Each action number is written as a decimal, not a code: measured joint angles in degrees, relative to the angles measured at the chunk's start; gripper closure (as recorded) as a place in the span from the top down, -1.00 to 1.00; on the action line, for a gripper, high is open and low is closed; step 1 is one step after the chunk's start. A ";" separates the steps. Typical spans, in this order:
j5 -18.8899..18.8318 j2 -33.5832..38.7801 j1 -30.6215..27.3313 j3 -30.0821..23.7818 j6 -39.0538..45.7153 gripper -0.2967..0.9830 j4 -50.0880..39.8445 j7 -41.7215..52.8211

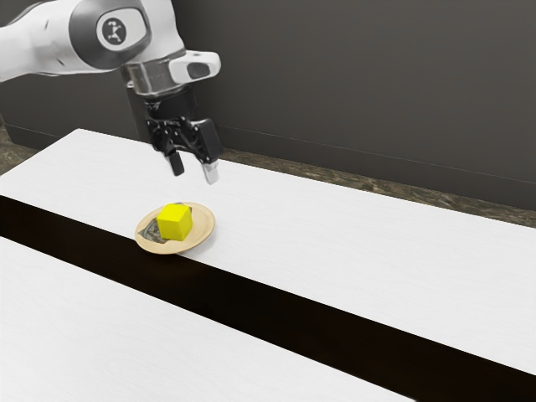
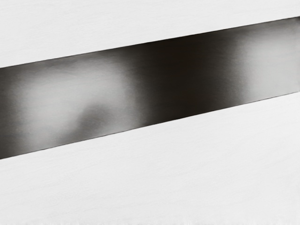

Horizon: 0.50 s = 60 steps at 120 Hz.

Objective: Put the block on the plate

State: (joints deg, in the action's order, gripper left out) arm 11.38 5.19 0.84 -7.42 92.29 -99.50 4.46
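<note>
In the exterior view, my gripper (image 1: 193, 170) is open in the air, with a gap between its two fingertips and nothing held there. Below it, a yellow block (image 1: 174, 222) rests on a round tan plate (image 1: 200, 235). The plate has a dark patterned patch, partly covered by the block. The plate sits at the edge of the white surface, beside the dark band. Block and gripper are apart.
A white table (image 1: 335, 234) is crossed by a long dark band (image 1: 276, 306), which runs diagonally in the exterior view. The same glossy dark band (image 2: 187, 75) crosses the wrist view between white surfaces. A dark grey wall (image 1: 360, 84) stands behind the table.
</note>
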 joint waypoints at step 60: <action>-4.00 -5.97 -3.61 2.11 0.61 0.54 2.74 -2.22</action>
State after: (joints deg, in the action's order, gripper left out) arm 7.38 -0.78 -2.77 -5.31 92.90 -96.76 2.24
